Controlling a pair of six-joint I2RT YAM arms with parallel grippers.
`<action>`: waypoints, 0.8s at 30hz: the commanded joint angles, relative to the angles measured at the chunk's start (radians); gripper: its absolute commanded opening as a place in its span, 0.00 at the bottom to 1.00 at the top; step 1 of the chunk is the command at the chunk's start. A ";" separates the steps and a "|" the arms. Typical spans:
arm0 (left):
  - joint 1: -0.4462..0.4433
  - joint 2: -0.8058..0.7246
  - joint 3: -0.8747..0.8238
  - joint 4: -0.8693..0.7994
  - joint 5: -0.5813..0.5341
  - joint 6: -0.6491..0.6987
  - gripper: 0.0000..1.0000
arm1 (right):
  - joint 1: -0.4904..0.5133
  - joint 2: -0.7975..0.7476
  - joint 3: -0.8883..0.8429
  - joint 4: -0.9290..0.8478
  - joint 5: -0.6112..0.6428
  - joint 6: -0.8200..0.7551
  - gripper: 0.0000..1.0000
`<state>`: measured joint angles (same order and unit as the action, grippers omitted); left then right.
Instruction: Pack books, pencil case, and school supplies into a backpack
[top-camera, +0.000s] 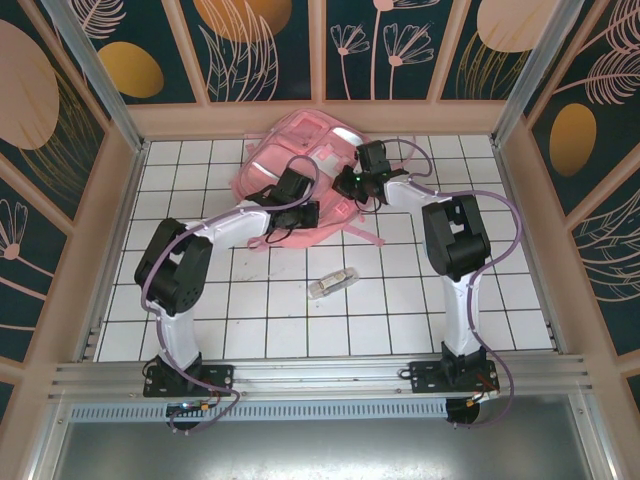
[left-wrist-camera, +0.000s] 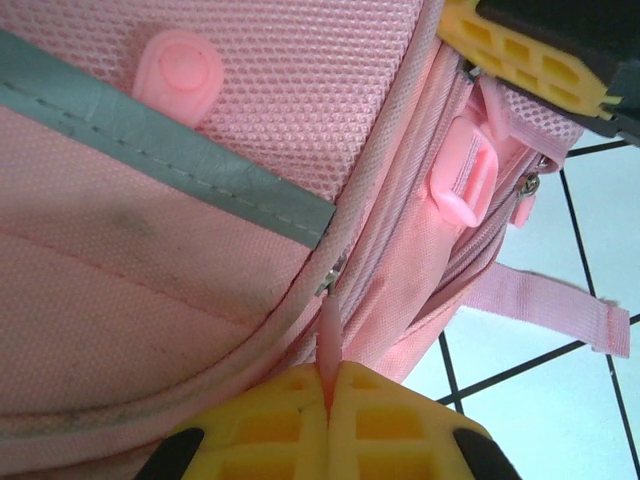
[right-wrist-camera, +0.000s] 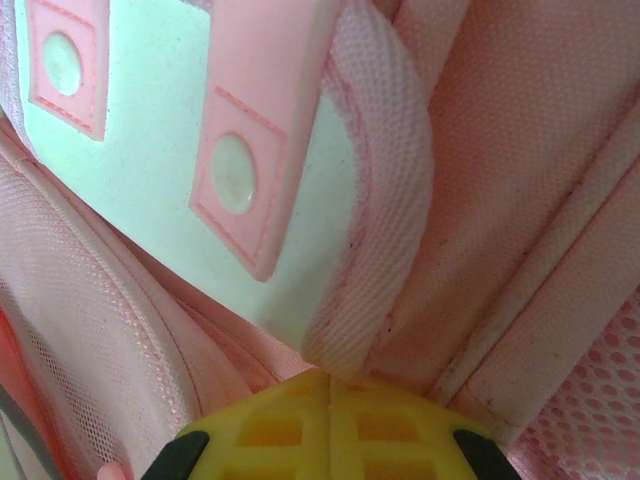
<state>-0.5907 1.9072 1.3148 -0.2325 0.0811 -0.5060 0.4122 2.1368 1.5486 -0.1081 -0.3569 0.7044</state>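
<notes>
Left end effector (left-wrist-camera: 328, 378) (yellow); mesh backpack (left-wrist-camera: 300, 100)

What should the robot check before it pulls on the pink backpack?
1. Left hand pinching the zipper pull: ok, shut on it.
2. Right hand gripping the fabric edge of the backpack: ok, shut on it.
3. Hands apart from each other: ok.
4. Backpack open enough for packing: cannot tell.
5. Clear box packed: not ok, it lies on the table.
</notes>
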 joint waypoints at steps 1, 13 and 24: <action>0.011 -0.043 -0.024 -0.065 -0.028 0.003 0.00 | 0.016 0.004 0.032 0.027 0.027 -0.036 0.00; 0.096 -0.123 -0.102 -0.177 -0.181 0.120 0.00 | 0.014 0.010 0.029 0.011 0.061 -0.052 0.00; 0.123 -0.187 -0.130 -0.156 0.006 0.194 0.00 | 0.010 0.025 0.068 -0.025 0.051 -0.069 0.00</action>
<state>-0.4778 1.7592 1.1851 -0.3958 -0.0124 -0.3405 0.4290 2.1468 1.5761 -0.1219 -0.3332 0.6601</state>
